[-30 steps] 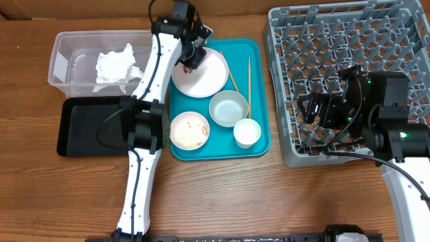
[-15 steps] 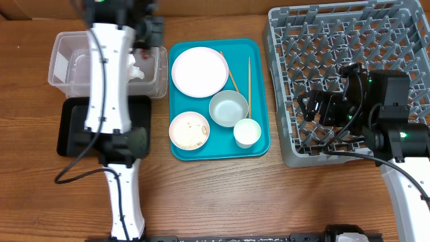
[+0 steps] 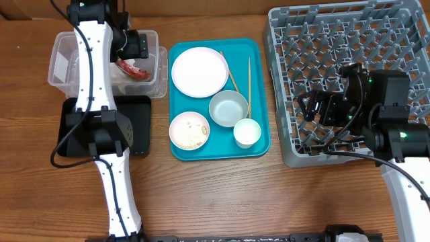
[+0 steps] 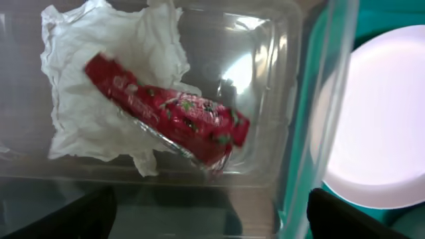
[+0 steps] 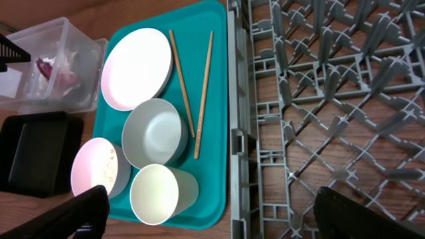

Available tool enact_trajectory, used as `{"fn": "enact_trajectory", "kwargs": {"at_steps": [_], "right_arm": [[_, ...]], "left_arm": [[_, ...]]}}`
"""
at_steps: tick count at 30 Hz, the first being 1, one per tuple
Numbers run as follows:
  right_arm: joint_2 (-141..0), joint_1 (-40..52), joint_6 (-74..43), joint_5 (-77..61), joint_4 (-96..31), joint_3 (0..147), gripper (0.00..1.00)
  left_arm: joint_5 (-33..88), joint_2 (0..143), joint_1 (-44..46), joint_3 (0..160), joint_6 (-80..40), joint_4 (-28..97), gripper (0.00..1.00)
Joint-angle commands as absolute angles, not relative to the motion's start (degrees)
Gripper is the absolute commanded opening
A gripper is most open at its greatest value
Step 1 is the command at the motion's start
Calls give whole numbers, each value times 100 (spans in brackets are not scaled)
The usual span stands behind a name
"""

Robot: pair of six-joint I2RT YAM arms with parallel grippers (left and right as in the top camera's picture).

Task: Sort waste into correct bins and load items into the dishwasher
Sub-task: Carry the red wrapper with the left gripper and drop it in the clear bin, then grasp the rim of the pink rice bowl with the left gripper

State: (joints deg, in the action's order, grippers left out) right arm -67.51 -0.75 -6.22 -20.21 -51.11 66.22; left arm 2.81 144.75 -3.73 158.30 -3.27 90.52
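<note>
Left claw [image 4: 209, 202] swung from teal tray [image 3: 262, 67] to clear tub [image 3: 59, 54], fingers now apart. Red wrapper [image 4: 172, 119] dropped inside tub, on napkin [image 4: 99, 53]. Right claw [image 3: 312, 107] apart, empty, over rack [image 3: 403, 40]. Wrapper sorted; rice scraps [image 3: 190, 134] next.

A shiny red crumpled wrapper [image 4: 172, 113] was seen lying aslant over a crumpled white paper napkin [image 4: 133, 40] inside a clear rectangular plastic tub [image 3: 57, 64]. A shallow black rectangular plastic tray [image 3: 142, 114] was set just beside the tub's near edge. To the tub's right were laid a bare pale pink-white round plate [image 3: 199, 72], a small pink bowl bearing whitish rice-like scraps [image 3: 190, 134], an upright grey-blue bowl [image 3: 228, 108], an upright small white cup [image 3: 247, 132] and two thin wooden chopsticks [image 3: 249, 84]. Farther right stood a large square grey plastic dish rack [image 3: 336, 40].
</note>
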Motion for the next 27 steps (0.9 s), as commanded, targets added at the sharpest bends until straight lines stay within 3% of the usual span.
{"fn": "enact_trajectory", "kwargs": {"at_steps": [1,9,12,18,27], "right_arm": [[-6742,-93,-646,-2073,-5096,6757,100],[-6661,-99,-646,-2071,-5124,6759,100],[-6442,-106,-646,-2067,-5168,6766,100],[-5837,-268,-642,-1955,-5175,6764,100],[-5487,-318,-644,-1959,-5196,6764,100]], "left_arm": [[462,14075,-327,16263,-167,9249,93],[1435,13056,-226,16551,-174,9682,91],[1441,12569,12,16217,-233,9682,95],[556,11528,738,14365,-504,9682,100],[620,11207,1660,11496,-1022,9017,100]]}}
